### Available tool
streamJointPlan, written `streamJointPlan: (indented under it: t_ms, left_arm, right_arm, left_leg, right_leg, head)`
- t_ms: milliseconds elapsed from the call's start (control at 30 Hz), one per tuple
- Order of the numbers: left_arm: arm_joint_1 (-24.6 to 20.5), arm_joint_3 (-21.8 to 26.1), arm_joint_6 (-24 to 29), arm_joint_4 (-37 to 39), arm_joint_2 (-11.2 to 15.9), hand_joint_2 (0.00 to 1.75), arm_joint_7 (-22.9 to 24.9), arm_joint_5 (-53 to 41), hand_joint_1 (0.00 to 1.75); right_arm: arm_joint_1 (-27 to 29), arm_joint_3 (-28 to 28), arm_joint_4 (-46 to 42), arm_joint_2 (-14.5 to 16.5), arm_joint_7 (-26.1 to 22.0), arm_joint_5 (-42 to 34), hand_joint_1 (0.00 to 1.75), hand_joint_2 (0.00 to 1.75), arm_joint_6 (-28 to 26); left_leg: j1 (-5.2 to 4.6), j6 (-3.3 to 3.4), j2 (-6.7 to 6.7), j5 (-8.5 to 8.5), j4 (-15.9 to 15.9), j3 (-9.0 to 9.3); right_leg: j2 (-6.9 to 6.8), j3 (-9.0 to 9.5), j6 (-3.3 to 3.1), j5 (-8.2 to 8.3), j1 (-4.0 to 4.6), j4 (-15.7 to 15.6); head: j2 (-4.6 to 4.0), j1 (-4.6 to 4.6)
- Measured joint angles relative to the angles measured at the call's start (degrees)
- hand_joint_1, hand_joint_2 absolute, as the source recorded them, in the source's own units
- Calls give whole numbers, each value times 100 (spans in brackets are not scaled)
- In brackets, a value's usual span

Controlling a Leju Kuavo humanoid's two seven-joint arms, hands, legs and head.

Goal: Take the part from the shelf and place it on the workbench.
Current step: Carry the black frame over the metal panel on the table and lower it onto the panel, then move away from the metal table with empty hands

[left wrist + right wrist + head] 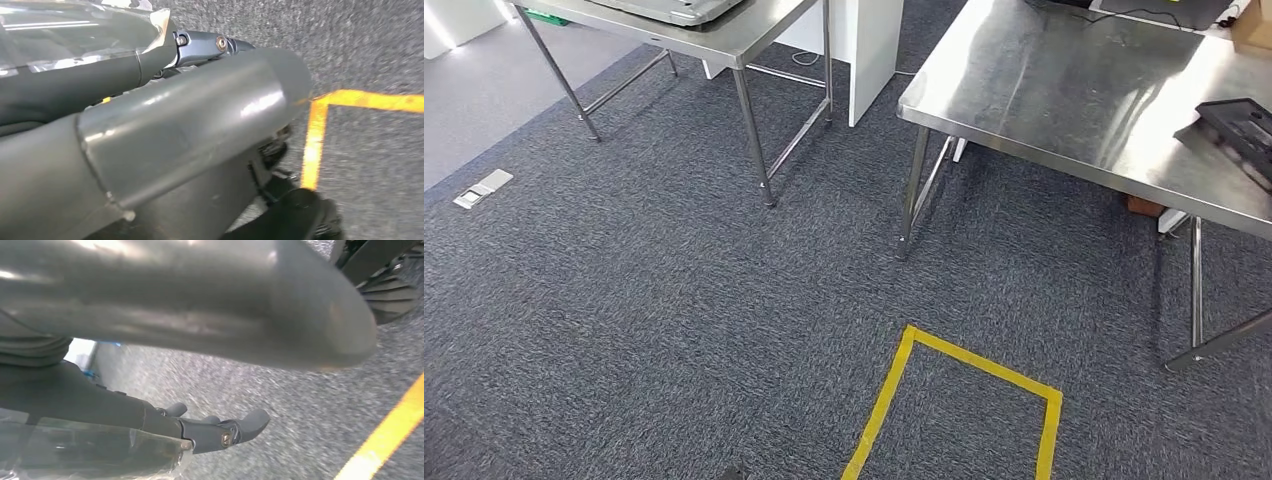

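A steel workbench stands ahead on the right, with a black flat object near its right edge. My left hand hangs over grey carpet, its thick thumb and dark fingers stretched out with nothing between them. My right hand also hangs over the carpet, its fingers apart from the thumb and holding nothing. A clear shiny cover lies along the back of each hand.
A second steel table stands at the back left with a grey flat item on it. A yellow tape rectangle marks the carpet just ahead of me, and a white cabinet stands between the tables. A floor socket plate lies far left.
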Motion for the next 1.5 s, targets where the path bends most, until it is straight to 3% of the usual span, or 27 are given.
streamJointPlan:
  t_ms: [67,100,167,233,300,367,433,467,533,600,667,733,767,833,900,967,1000,1067,1100,1167,1233,1267,1333,1367,1433,1467,1500]
  left_arm:
    - [-63,-152,-42,-2,-4,0,87,-137,0]
    - [-97,-216,-53,-4,-8,0,109,-168,0]
    - [-136,-300,-72,-10,-13,0,129,-188,0]
    - [-140,-362,-86,-13,-8,0,144,-209,0]
    - [-148,-436,-102,-15,-6,0,179,-293,0]
    - [-188,-528,-124,-17,-11,0,247,-437,0]
    - [-233,-634,-146,-17,-10,0,324,-587,0]
    - [-245,-691,-163,-17,-5,0,353,-652,0]
    - [-253,-799,-227,-20,18,0,386,-736,0]
    - [-256,-888,-316,-40,32,0,404,-761,0]
    - [-269,-942,-386,-68,36,0,472,-708,0]
    - [-282,-956,-405,-79,51,0,580,-548,0]
    - [-285,-950,-390,-80,61,0,616,-444,0]
    - [-289,-904,-332,-81,83,0,603,-211,0]
    - [-248,-820,-283,-80,100,0,484,8,0]
    - [-145,-727,-261,-76,108,0,348,179,0]
    - [-89,-675,-246,-73,114,0,293,252,0]
    - [-18,-576,-216,-67,119,0,228,379,0]
    - [0,-527,-208,-65,120,0,212,430,0]
    - [35,-445,-200,-61,119,0,195,507,0]
    - [74,-376,-187,-50,124,0,174,567,0]
    - [95,-341,-174,-40,126,0,166,603,0]
    - [126,-272,-129,-20,130,0,155,685,0]
    - [136,-236,-108,-13,133,0,149,726,0]
    - [141,-171,-84,-1,138,0,130,788,0]
    - [147,-140,-74,5,139,0,121,815,0]
    - [155,-116,-61,10,139,0,115,838,0]
  right_arm:
    - [9,-108,1,-18,92,-71,0,0,-2]
    - [10,-150,3,-24,112,-89,0,0,-3]
    - [3,-212,6,-29,128,-106,0,0,-3]
    - [-11,-259,7,-19,168,-114,0,0,-7]
    - [-5,-297,8,-7,276,-130,0,0,-41]
    - [20,-347,8,3,429,-171,0,0,-132]
    - [57,-412,9,33,561,-241,0,0,-277]
    - [69,-449,9,63,611,-288,0,0,-369]
    - [82,-533,9,184,682,-387,0,0,-606]
    - [105,-620,9,340,702,-451,0,0,-811]
    - [136,-675,9,457,635,-437,0,0,-872]
    - [143,-688,10,515,497,-334,0,0,-777]
    - [137,-682,10,519,420,-256,0,0,-686]
    - [133,-653,10,468,262,-77,0,0,-475]
    - [145,-591,11,368,130,98,0,0,-290]
    - [152,-512,13,257,45,245,0,0,-167]
    - [150,-466,13,214,15,309,0,0,-126]
    - [131,-377,13,142,-20,419,0,0,-73]
    - [120,-331,14,115,-29,464,0,0,-55]
    - [102,-258,16,72,-35,529,0,0,-17]
    - [83,-198,17,42,-38,590,0,0,13]
    - [68,-166,17,32,-41,630,0,0,27]
    - [41,-93,16,17,-56,712,0,0,56]
    - [35,-58,16,10,-69,749,0,0,71]
    - [37,0,17,-4,-86,808,0,0,99]
    - [32,25,17,-10,-92,835,0,0,111]
    - [23,50,17,-15,-96,859,0,0,121]
  left_leg:
    - [-7,-27,-152,2,34,-5]
    - [-18,-51,-216,-3,58,-18]
    - [-33,-112,-306,-6,88,-54]
    - [-17,-172,-357,2,100,-90]
    - [-14,-230,-165,-159,336,-209]
    - [-3,-291,138,-542,1010,-523]
    - [24,-342,251,-805,1694,-843]
    - [36,-358,272,-789,1779,-876]
    - [59,-376,375,-479,1258,-580]
    - [59,-371,649,-193,470,-141]
    - [26,-321,759,-138,152,13]
    - [-9,-219,618,-116,109,-8]
    - [-14,-164,555,-89,78,-6]
    - [4,-56,428,-28,18,6]
    - [0,-11,283,-8,14,-13]
    - [-10,-5,116,-4,19,-19]
    - [-14,-7,30,-2,22,-15]
    - [-16,-18,-137,3,33,-7]
    - [-28,-34,-218,0,50,-9]
    - [-40,-83,-338,0,76,-32]
    - [-29,-153,-440,6,81,-60]
    - [-24,-185,-402,-16,113,-85]
    - [-25,-248,-131,-226,440,-242]
    - [-22,-276,60,-408,763,-394]
    - [6,-324,246,-728,1487,-752]
    - [22,-340,280,-761,1674,-851]
    - [39,-351,310,-689,1654,-845]
  right_leg:
    - [162,361,85,363,-26,-823]
    - [240,496,78,488,-37,-1154]
    - [302,582,-11,558,-27,-1382]
    - [197,607,-115,589,-35,-1385]
    - [78,627,-205,621,-72,-1403]
    - [-64,626,-263,621,-69,-1408]
    - [-230,623,-278,613,-57,-1407]
    - [-304,622,-279,611,-59,-1407]
    - [-422,634,-268,598,-69,-1406]
    - [-512,647,-226,569,-40,-1402]
    - [-611,662,-170,544,8,-1402]
    - [-716,682,-107,533,18,-1411]
    - [-678,675,-86,498,9,-1374]
    - [-409,511,-103,274,-16,-1000]
    - [-124,149,-158,-67,-17,-226]
    - [-38,-98,-136,-192,-4,254]
    - [-19,-63,-96,-105,1,159]
    - [112,277,-15,252,-10,-595]
    - [209,443,-5,409,-15,-987]
    - [318,590,-49,542,-15,-1366]
    - [216,620,-135,555,-8,-1388]
    - [155,641,-174,568,-15,-1399]
    - [36,667,-255,588,-47,-1425]
    - [-29,675,-280,585,-36,-1427]
    - [-181,682,-316,565,-18,-1425]
    - [-262,688,-326,556,-14,-1424]
    - [-336,697,-329,545,-14,-1423]
  head:
    - [0,5]
    - [0,6]
    - [0,3]
    - [0,1]
    - [0,-33]
    - [0,-76]
    - [0,-84]
    - [1,-88]
    - [1,-90]
    - [0,-104]
    - [0,-92]
    - [0,-74]
    - [0,-72]
    - [0,-60]
    - [0,-41]
    - [0,-30]
    - [0,-26]
    - [0,-21]
    - [0,-16]
    - [1,-10]
    - [1,-10]
    - [0,-11]
    - [0,-45]
    - [0,-63]
    - [0,-82]
    - [1,-81]
    - [1,-83]
